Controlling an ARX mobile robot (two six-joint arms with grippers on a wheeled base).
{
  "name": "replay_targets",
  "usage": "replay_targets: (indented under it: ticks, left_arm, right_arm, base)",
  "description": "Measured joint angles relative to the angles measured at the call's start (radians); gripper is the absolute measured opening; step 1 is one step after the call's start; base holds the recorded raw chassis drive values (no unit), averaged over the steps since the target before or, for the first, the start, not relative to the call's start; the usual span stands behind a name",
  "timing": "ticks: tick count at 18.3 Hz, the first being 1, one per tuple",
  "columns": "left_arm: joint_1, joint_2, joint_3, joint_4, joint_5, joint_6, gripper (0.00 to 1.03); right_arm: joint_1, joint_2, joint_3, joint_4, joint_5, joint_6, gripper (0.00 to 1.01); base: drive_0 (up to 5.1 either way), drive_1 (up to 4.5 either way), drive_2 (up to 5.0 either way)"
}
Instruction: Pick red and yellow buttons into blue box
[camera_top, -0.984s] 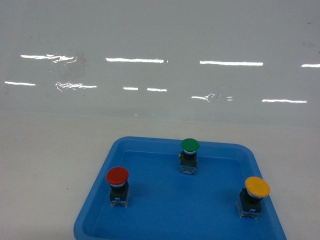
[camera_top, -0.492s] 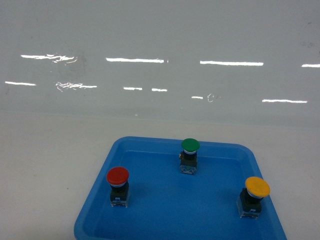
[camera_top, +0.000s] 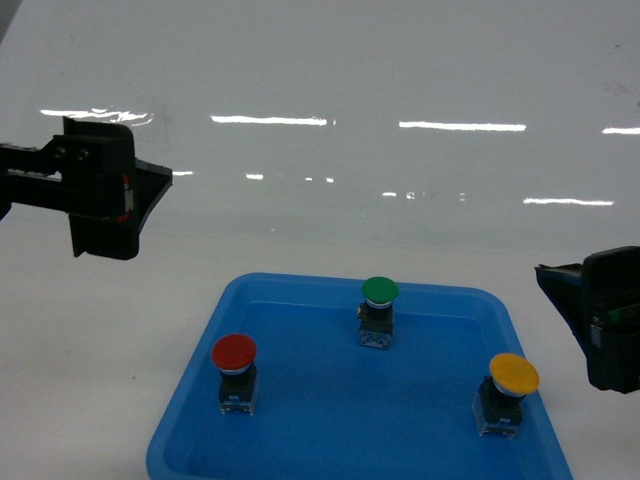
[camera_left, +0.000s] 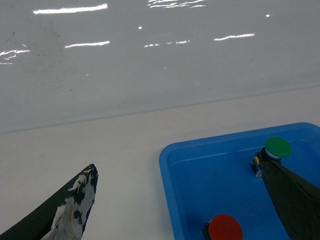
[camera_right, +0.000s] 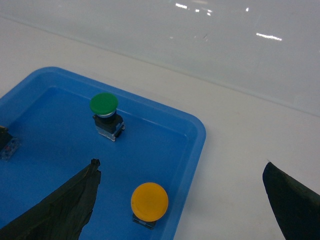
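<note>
A pale, off-white tabletop (camera_top: 90, 330) runs across the lower part of the head view and ends at a glossy white wall (camera_top: 330, 80) along its far edge; the wall carries thin horizontal streaks of reflected ceiling light. The tabletop is matte and plain.

A shallow blue tray (camera_top: 455, 297) with a low rounded rim sits on the near middle of the tabletop, its near edge cut off by the frame. Three mushroom-head push-button switches stand upright in it, well apart from one another. The red button (camera_top: 234, 352) stands near the tray's left edge, the yellow button (camera_top: 514, 373) near the right edge, and a green button (camera_top: 379, 291) close to the far rim, at the middle. Each has a black body on a clear-grey block. The deep blue box does not appear in any view.

The left gripper (camera_top: 120, 195) hangs above the tabletop, off the tray's far left corner, holding nothing; in its wrist view the two dark fingers (camera_left: 75, 200) are spread wide, one over bare tabletop and one over the tray beside the green button. The right gripper (camera_top: 600, 320) hangs just outside the tray's right edge, also empty, its fingers (camera_right: 65, 205) parted widely with the yellow button between them in its wrist view.
</note>
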Motion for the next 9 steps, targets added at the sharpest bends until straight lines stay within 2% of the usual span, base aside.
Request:
replay_targets:
  ticks: [3,9]
  left_arm:
    - [0.001,0.0,0.0,-0.004,0.002,0.0,0.98]
    - [0.001,0.0,0.0,-0.004,0.002,0.0,0.98]
  right_arm:
    - [0.031,0.027,0.013,-0.003,0.005,-0.004,0.98]
    - [0.031,0.013,0.011,0.013,0.016,-0.005,0.98]
  base:
    - [0.0,0.0,0.0]
    - [0.0,0.0,0.0]
